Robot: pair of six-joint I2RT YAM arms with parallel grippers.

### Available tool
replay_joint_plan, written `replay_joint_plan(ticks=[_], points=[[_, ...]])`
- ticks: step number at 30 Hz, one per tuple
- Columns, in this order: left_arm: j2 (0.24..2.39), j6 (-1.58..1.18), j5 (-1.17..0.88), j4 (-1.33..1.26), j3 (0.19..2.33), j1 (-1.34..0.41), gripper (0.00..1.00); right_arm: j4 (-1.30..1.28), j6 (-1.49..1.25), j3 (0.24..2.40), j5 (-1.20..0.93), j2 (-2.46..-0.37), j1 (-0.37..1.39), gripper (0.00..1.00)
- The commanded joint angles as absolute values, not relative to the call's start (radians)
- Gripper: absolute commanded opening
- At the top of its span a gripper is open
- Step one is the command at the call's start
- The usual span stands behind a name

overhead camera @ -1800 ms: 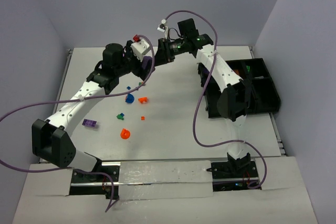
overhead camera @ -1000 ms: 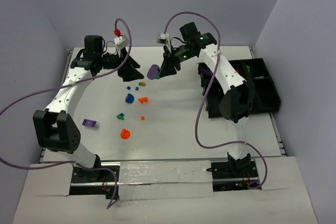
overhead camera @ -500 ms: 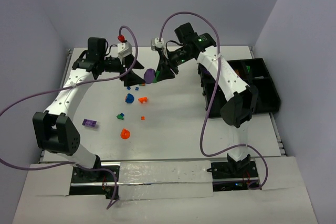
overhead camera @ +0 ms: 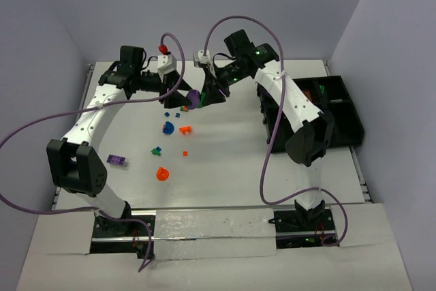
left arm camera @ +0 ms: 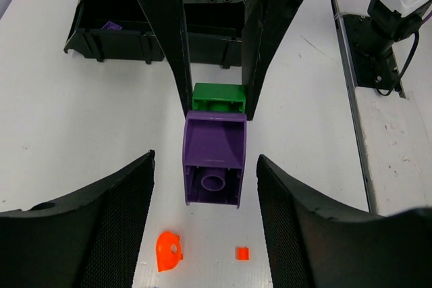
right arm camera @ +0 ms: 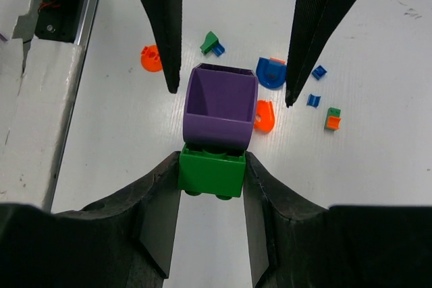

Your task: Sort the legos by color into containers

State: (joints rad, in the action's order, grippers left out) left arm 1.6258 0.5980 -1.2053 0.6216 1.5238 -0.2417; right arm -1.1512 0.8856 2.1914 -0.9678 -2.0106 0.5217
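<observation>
Legos (overhead camera: pixel 194 98) are hanging joined here: a purple piece (left arm camera: pixel 214 156) is plugging onto a green brick (left arm camera: pixel 218 96). The pair is being held, by the look of it, in the air over the table (left arm camera: pixel 67 133), well apart from the tray (left arm camera: pixel 121 48). The right claw (right arm camera: pixel 211 166) is clamping the green brick alone, its fingers pressing both sides, and the purple piece is jutting out free beyond them. The left claw (left arm camera: pixel 204 166) is facing it with fingers apart, flanking the purple piece on both sides without touching it.

The step in hand is looking like a pull-apart, and that is where trouble is waiting. If the left claw is closing off-centre, or catching only the purple piece's end, it is likely to be sliding off the smooth sloped face. If the pull is coming at an angle, the green brick may be twisting out of the right claw's narrow hold. The pair would then be dropping among the orange bits (left arm camera: pixel 169 250) lying below. A sudden release may be flinging one half across the table. Dropping the joined pair into one compartment would be mixing two colours.
</observation>
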Motion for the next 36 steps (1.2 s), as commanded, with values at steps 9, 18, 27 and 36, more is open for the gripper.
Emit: replay_joint_plan(ticks=[9,18,27,36], points=[[1.665,0.576,-1.204,0.650,1.602,-0.270,0.48,-1.051,0.846,2.180,-0.951,-1.958,0.532,0.00],[1.643,0.447,-1.155,0.537,1.554,-0.253,0.00,-0.929,0.855,1.986,-0.834,-1.868,0.499,0.00],[1.558,0.345,-0.972,0.419,1.479,-0.195,0.00,-0.958,0.862,1.866,-0.675,-1.774,0.165,0.00],[1.570,0.141,-0.635,0.249,1.487,-0.243,0.00,-0.861,0.575,2.046,-0.268,-1.934,-0.208,0.00]])
